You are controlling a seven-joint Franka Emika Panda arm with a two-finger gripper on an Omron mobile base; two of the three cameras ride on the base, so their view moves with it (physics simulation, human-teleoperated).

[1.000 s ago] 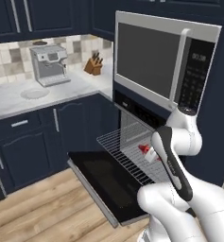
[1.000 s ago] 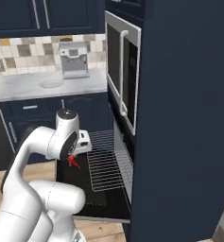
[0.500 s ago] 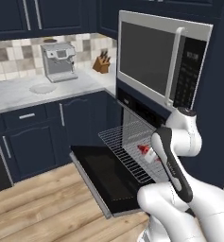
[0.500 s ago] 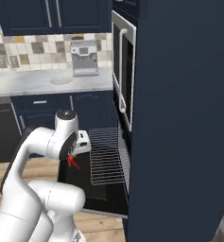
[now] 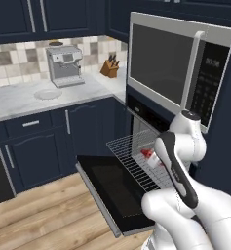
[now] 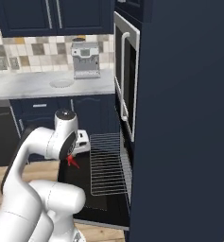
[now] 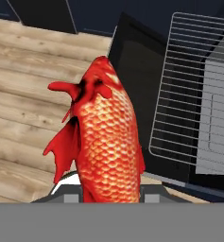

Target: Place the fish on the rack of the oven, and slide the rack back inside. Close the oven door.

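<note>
My gripper (image 5: 151, 157) is shut on the red-orange fish (image 5: 146, 153), holding it just left of the pulled-out silver wire rack (image 5: 135, 157). In the right base view the fish (image 6: 73, 162) hangs below my hand, left of the rack (image 6: 107, 163). The hand view has the fish (image 7: 105, 142) close up, hiding my fingertips, with the rack (image 7: 189, 94) to its right. The black oven door (image 5: 116, 191) lies dropped open and flat under the rack. The oven (image 5: 142, 106) sits below the microwave in navy cabinetry.
A steel-framed microwave (image 5: 178, 68) hangs above the oven. The marble counter (image 5: 34, 100) to the left carries a coffee machine (image 5: 64, 66), a plate and a knife block. A tall navy cabinet side (image 6: 184, 118) blocks the oven cavity in the right base view. Wood floor (image 7: 33, 80) lies below.
The whole picture has shifted in both base views, so the base has driven. The fish stays in my shut gripper beside the rack, and the door stays open.
</note>
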